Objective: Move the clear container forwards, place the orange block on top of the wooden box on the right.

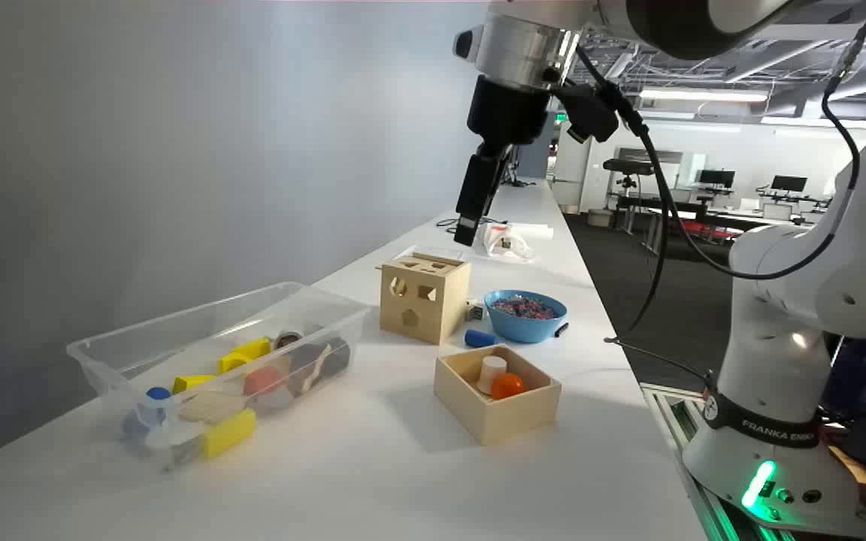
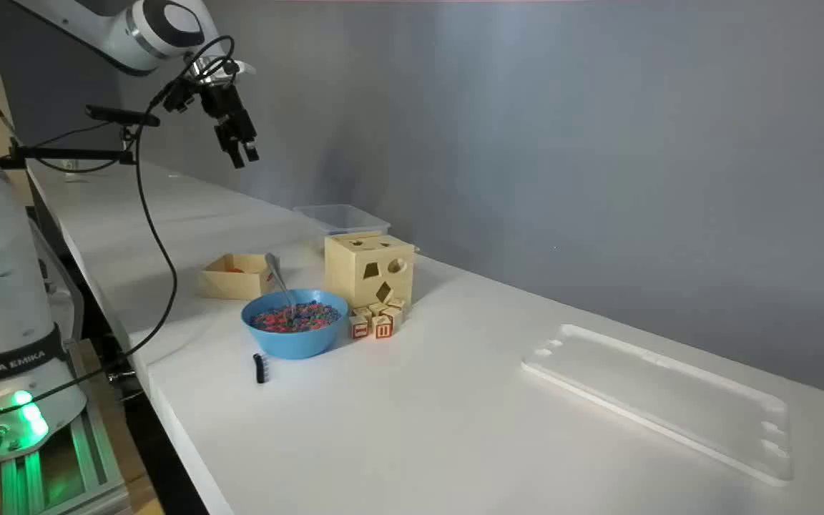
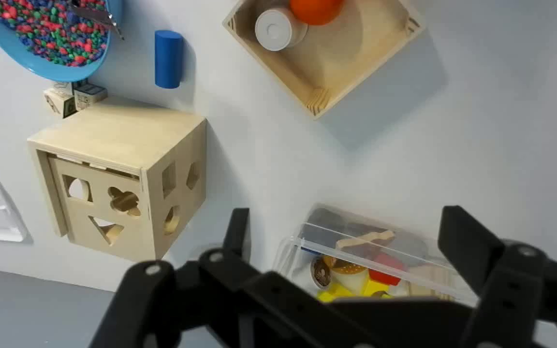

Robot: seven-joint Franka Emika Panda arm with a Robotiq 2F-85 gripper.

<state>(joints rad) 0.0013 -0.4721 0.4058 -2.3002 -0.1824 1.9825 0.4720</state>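
Note:
The clear container holds several toy pieces and stands by the wall. It also shows in the wrist view, partly hidden by the gripper. A round orange block lies beside a white cylinder in a small open wooden box. The wrist view shows the orange block cut by the top edge. A taller wooden box with shaped holes stands behind. It also shows in an exterior view. My gripper is open and empty, high above the table.
A blue bowl of coloured bits with a spoon stands beside the taller box. A blue cylinder lies near it. Letter blocks, a black clip and a flat clear lid lie on the table. A grey wall runs behind.

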